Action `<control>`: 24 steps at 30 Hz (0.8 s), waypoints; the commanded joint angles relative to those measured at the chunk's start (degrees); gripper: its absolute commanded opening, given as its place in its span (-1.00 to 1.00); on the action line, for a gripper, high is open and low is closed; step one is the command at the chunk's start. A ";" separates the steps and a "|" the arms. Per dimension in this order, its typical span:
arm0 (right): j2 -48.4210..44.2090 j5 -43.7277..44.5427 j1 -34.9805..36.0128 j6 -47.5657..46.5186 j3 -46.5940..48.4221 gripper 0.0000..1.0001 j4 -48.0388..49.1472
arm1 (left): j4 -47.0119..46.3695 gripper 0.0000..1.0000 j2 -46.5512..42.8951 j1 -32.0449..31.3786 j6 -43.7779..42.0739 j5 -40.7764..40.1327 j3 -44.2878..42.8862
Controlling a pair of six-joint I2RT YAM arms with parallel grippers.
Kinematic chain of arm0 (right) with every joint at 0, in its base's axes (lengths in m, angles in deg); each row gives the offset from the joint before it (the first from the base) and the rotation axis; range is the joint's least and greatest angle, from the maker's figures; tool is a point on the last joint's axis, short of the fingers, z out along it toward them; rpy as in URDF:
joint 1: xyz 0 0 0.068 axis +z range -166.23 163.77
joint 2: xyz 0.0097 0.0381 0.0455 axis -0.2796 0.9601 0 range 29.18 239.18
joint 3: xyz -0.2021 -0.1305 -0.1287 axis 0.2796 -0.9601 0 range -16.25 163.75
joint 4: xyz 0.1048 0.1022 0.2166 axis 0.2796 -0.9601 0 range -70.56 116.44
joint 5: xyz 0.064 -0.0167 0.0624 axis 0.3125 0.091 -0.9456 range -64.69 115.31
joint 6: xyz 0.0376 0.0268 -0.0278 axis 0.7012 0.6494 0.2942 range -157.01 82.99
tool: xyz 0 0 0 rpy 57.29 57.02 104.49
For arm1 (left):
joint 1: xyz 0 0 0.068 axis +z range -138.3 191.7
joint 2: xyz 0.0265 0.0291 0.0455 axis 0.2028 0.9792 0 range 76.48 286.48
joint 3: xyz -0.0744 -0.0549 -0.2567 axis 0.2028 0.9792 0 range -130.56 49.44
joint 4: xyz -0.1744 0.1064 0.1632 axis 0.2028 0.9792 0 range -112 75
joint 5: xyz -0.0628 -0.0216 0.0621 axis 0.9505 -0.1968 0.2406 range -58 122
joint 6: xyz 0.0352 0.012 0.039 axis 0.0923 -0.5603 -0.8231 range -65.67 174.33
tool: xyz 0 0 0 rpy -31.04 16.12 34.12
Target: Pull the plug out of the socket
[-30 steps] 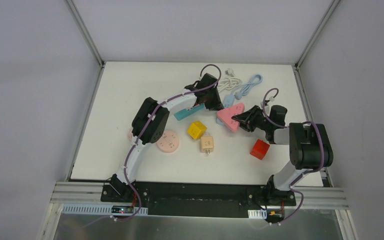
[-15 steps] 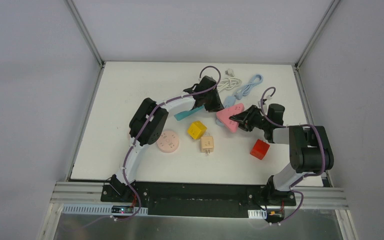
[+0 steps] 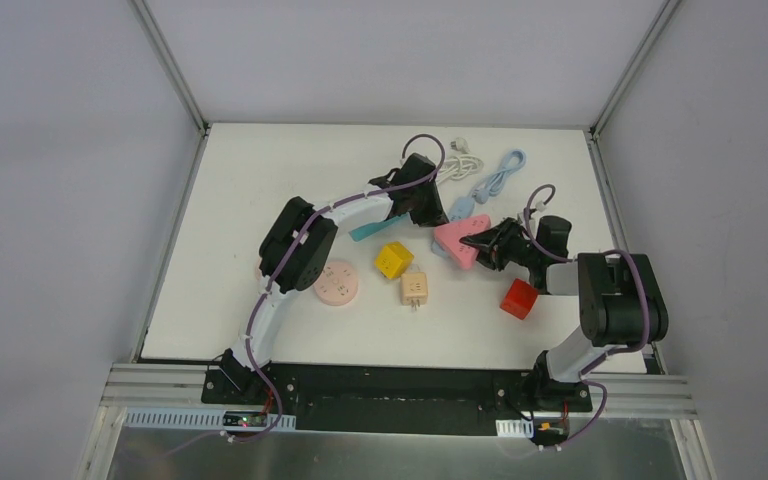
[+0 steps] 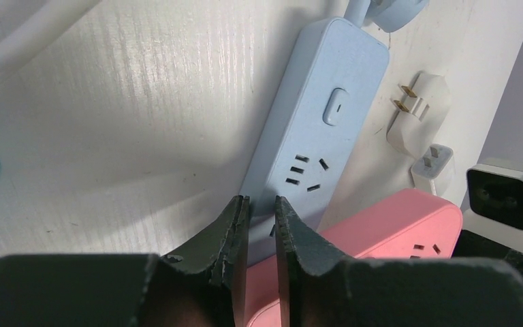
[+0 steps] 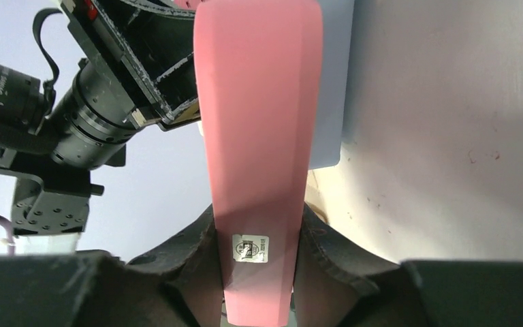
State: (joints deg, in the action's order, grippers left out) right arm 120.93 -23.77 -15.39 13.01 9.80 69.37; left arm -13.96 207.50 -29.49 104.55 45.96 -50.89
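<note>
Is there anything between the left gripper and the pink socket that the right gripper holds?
Nothing visible. The left gripper has its fingertips right at the edge of the pink socket, which the right gripper clamps. The blue power strip lies just beyond. No plug shows in the socket.

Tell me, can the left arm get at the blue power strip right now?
Probably yes: the left gripper hovers right at the blue power strip, nearly shut, though the pink socket block crowds one side.

The white table (image 3: pixel 250 190) carries a round pink socket (image 3: pixel 336 283), a teal strip (image 3: pixel 371 230), yellow (image 3: pixel 393 260), beige (image 3: pixel 415 290) and red (image 3: pixel 520 298) cube adapters, and a blue power strip (image 4: pixel 311 146) beside white plugs (image 4: pixel 417 122)
</note>
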 commanded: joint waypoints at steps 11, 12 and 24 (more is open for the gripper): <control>-4.77 -5.95 2.05 -6.68 4.64 -1.00 -0.22 | 10.11 -0.72 3.10 -3.90 -2.23 1.34 -1.66; -5.58 -5.78 2.24 -8.72 4.59 -1.00 -1.61 | 10.20 -0.72 3.18 -3.90 -2.23 1.23 -1.70; -4.50 -6.53 1.52 0.93 7.24 -1.00 -5.06 | 10.33 -0.74 3.20 -3.90 -2.32 1.40 -1.75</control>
State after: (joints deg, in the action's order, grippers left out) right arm 116.27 -22.92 -14.58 6.04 11.92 58.80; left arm -9.64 207.74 -30.28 103.26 44.45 -53.08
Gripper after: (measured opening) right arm 0.362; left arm 0.138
